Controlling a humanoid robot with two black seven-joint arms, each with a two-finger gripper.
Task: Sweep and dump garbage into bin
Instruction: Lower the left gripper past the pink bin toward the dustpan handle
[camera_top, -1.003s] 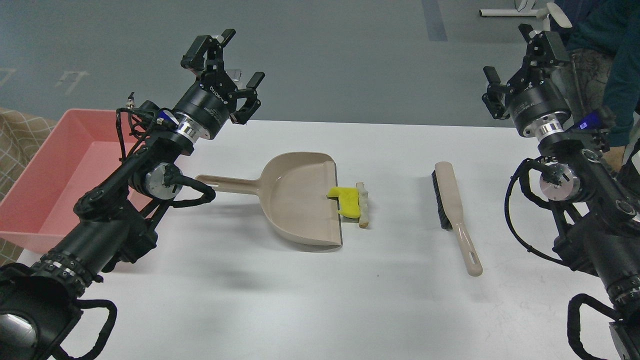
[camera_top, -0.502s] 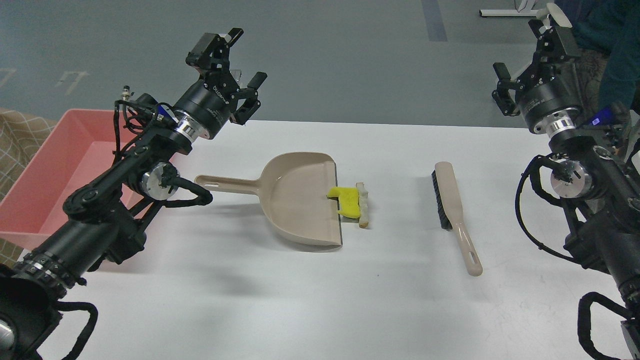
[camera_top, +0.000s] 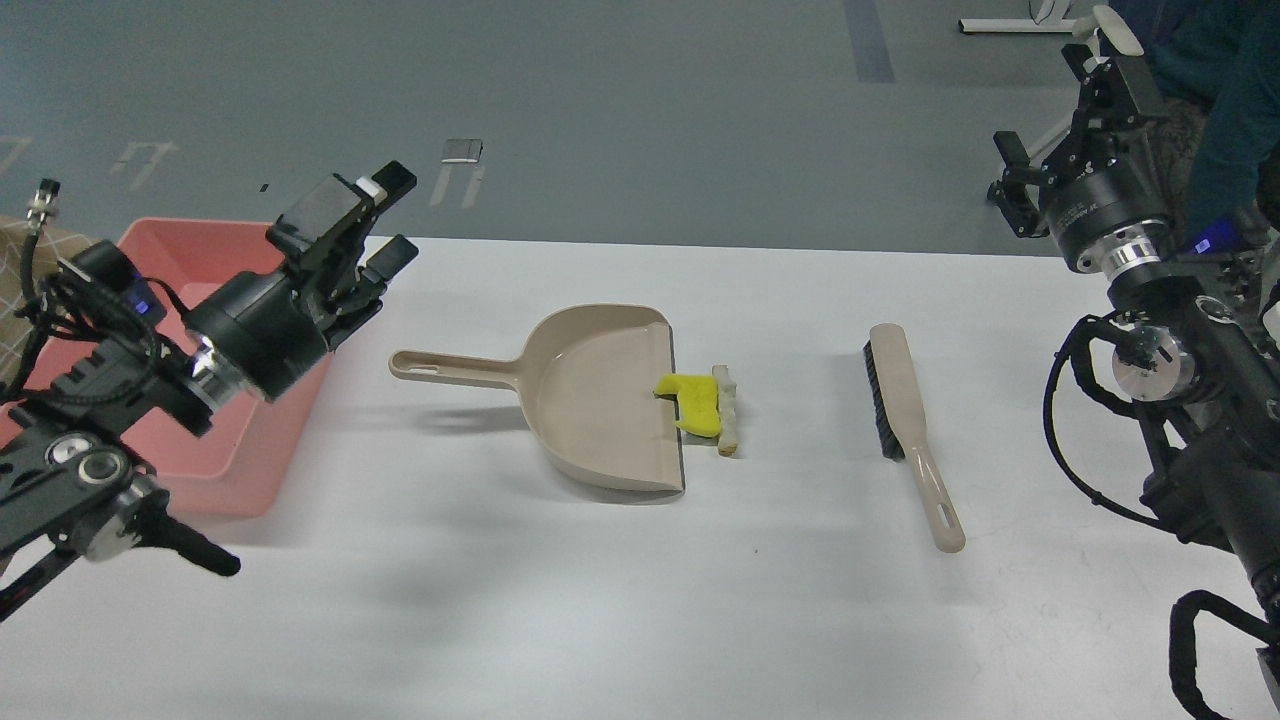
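From my head view, my left gripper (camera_top: 375, 225) hangs spread open and empty by the shallow pink plastic bin (camera_top: 165, 262). My right gripper (camera_top: 1065, 120) is raised beyond the table's far right; its fingers look parted, holding nothing. The bright yellow notched foam chunk (camera_top: 695, 402) and thin tan stick (camera_top: 727, 410) lie at the lip of the beige plastic dustpan (camera_top: 600, 400), seemingly staged for sweeping in. The beige black-bristled brush (camera_top: 905, 420) lies untouched, well right.

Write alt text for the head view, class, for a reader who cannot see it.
On a white table, a beige dustpan lies with a yellow foam scrap and tan stick at its lip, a brush to its right and a pink bin at left. Both black arms hover with empty fingers: left gripper open by the bin, right gripper raised at far right.
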